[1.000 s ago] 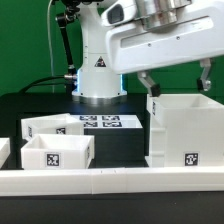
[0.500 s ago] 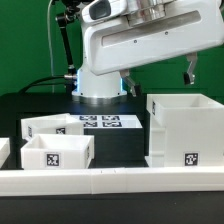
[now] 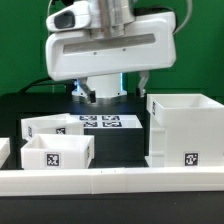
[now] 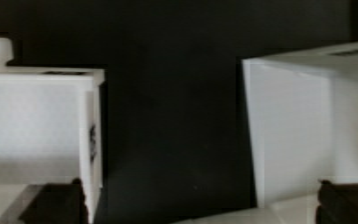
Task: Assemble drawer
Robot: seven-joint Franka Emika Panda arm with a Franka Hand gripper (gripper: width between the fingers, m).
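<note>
The drawer's hollow white shell [image 3: 185,130] stands on the black table at the exterior view's right, open side up, with a tag low on its front. Two small white trays stand at the left, one in front [image 3: 58,152] and one behind it [image 3: 48,127]. My gripper [image 3: 116,88] hangs open and empty above the table, left of the shell and behind the trays, touching nothing. In the wrist view a knobbed tray [image 4: 34,120] and a white wall, probably the shell [image 4: 318,110], flank a dark gap. My gripper [image 4: 197,205] is centred over that gap, jaws wide apart.
The marker board [image 3: 100,122] lies flat on the table behind the trays, under the arm. A long low white border rail [image 3: 110,180] runs along the front. The robot's base [image 3: 100,88] stands at the back centre.
The arm has swung from above the shell toward the exterior view's left and now hangs over the marker board area. The gripper stays open. The drawer parts have not moved.
</note>
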